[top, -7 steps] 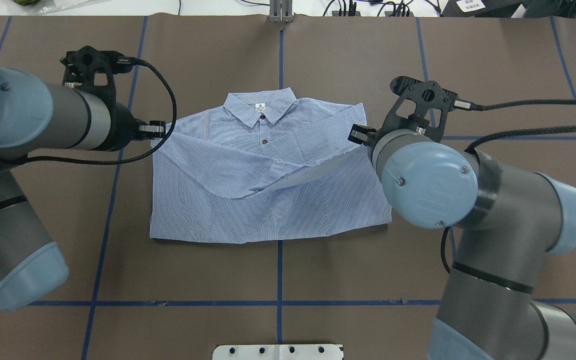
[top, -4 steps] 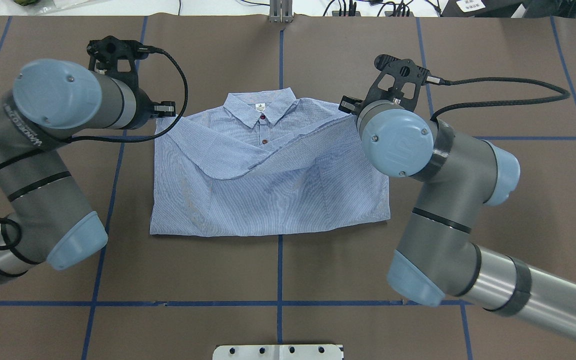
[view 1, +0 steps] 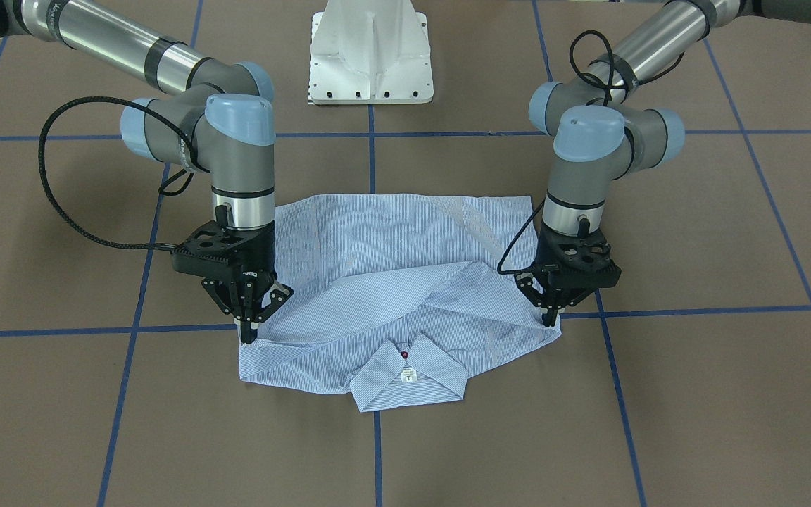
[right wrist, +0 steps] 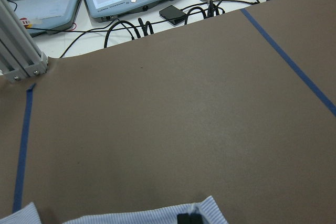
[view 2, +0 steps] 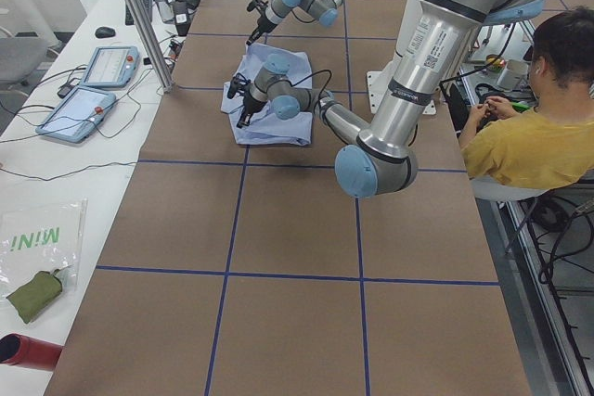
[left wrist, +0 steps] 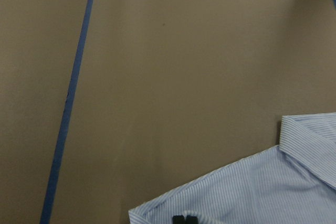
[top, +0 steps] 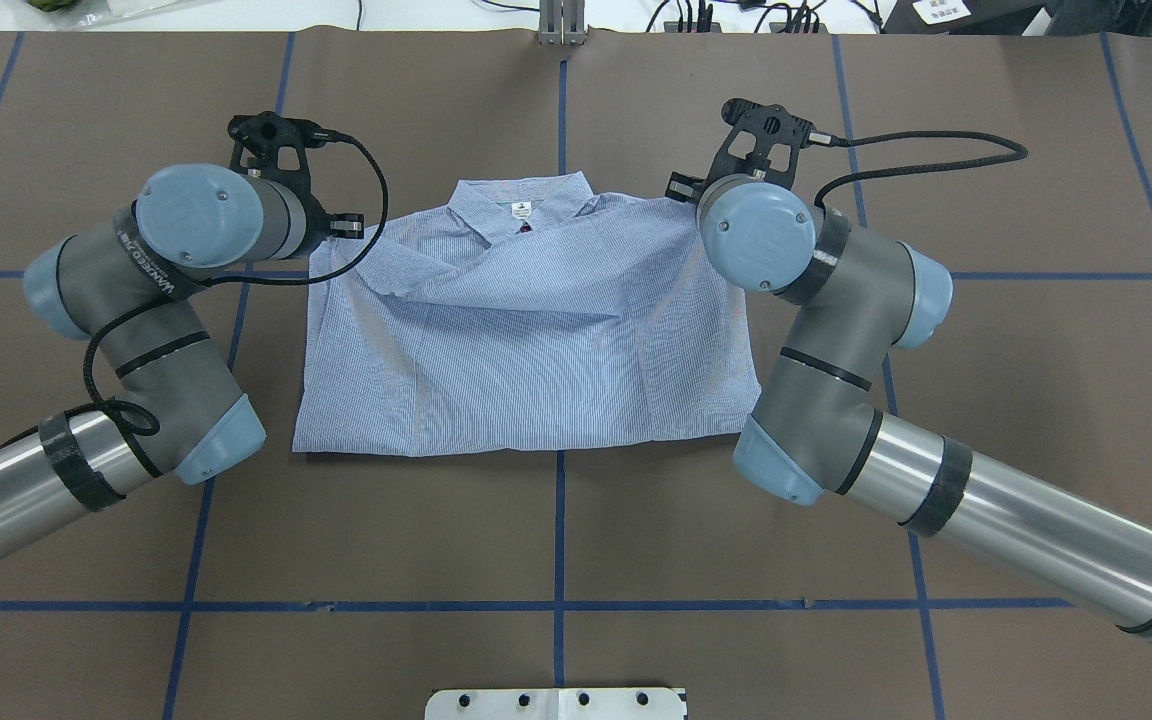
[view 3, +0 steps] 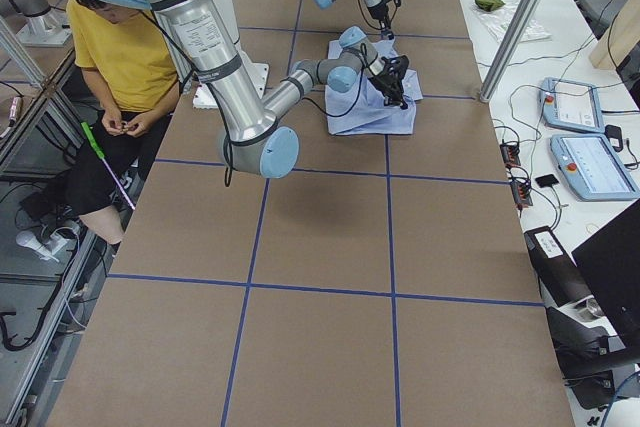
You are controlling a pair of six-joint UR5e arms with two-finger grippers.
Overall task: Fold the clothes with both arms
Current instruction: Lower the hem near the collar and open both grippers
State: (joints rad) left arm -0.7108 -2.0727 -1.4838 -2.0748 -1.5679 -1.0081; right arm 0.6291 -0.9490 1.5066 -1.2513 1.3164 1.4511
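Shirt point(top: 526, 340) — soft, finely striped blue cloth — lies as a rumpled rectangle on matte brown table point(top: 386, 540); left gripper point(view 1: 550, 318) and right gripper point(view 1: 248, 331) pinch its hem corners, jaws closed.

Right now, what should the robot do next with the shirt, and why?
Probably carry the held edge on toward the collar, lower it and let go. The left gripper and right gripper pinch the shirt at its hem corners, and the folded-over layer still sags between them.
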